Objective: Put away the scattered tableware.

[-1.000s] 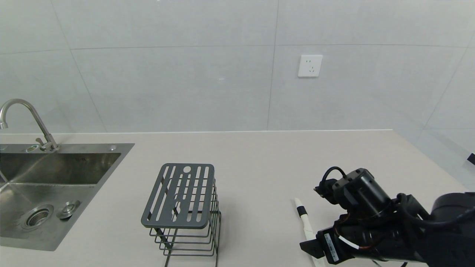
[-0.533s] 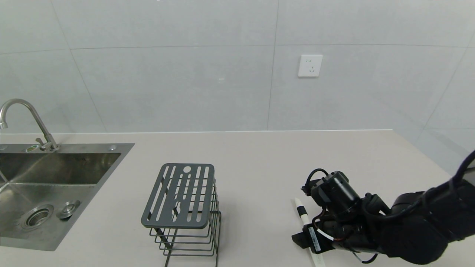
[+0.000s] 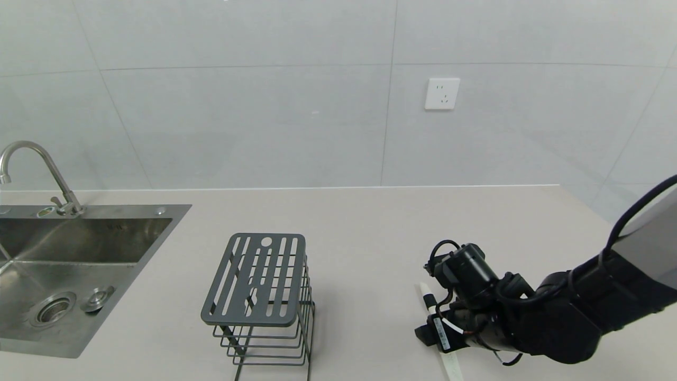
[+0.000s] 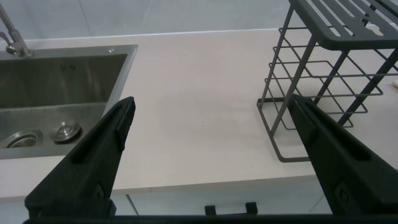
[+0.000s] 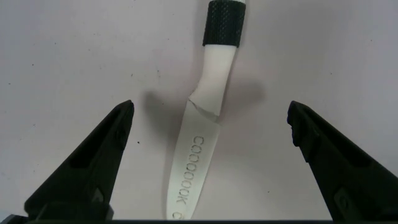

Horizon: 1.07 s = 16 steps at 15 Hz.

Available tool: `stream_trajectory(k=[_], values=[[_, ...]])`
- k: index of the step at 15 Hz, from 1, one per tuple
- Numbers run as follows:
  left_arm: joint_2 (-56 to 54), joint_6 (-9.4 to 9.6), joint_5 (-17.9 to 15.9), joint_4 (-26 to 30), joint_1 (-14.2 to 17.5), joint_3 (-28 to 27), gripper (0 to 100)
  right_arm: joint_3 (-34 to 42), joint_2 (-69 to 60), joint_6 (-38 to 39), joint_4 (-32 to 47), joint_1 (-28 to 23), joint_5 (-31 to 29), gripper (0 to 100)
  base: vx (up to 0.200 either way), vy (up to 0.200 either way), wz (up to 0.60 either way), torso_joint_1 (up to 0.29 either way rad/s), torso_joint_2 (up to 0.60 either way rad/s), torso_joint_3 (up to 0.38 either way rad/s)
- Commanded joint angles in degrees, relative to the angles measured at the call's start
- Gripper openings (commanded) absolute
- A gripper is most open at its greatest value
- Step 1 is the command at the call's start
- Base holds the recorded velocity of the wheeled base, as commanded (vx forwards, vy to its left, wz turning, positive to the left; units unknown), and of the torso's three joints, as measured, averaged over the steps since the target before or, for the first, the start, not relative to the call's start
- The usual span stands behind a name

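Your head camera sits high, facing forward and down over the counter [image 3: 370, 222] to the tiled wall [image 3: 254, 121], from a middle distance: sink [image 3: 79, 248] at left, rack [image 3: 259, 275] lower centre, knife [image 3: 426, 291] lower right. Your left wrist camera looks low across the counter between the spread fingers of the left claw [image 4: 211, 102], sharing sink and rack with the head view. Your right wrist camera points straight down, very near, through the spread right claw [image 5: 210, 107], sharing the knife.
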Motion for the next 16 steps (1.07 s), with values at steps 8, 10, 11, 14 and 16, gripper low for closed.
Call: stream_trajectory(k=[8, 10, 11, 14, 16], values=[[0.1, -0.1, 0.0, 0.0, 0.0, 0.0, 100, 0.4, 1.2, 0.1, -0.4, 1.6, 0.3, 100, 0.0, 0.0, 0.0, 0.0, 0.0, 0.0], [0.1, -0.1, 0.0, 0.0, -0.1, 0.0, 100, 0.2, 1.7, 0.1, -0.4, 1.8, 0.3, 100, 0.0, 0.0, 0.0, 0.0, 0.0, 0.0], [0.1, -0.01, 0.1, 0.0, 0.0, 0.0, 100, 0.4, 2.0, 0.2, -0.4, 1.8, 0.3, 100, 0.0, 0.0, 0.0, 0.0, 0.0, 0.0], [0.1, -0.1, 0.1, 0.0, 0.0, 0.0, 100, 0.6, 3.4, 0.3, -3.2, 1.7, 0.4, 0, 0.0, 0.0, 0.0, 0.0, 0.0, 0.0], [0.1, -0.1, 0.1, 0.0, 0.0, 0.0, 100, 1.8, 3.8, 0.3, -4.9, 1.7, 0.4, 0, 0.0, 0.0, 0.0, 0.0, 0.0, 0.0]])
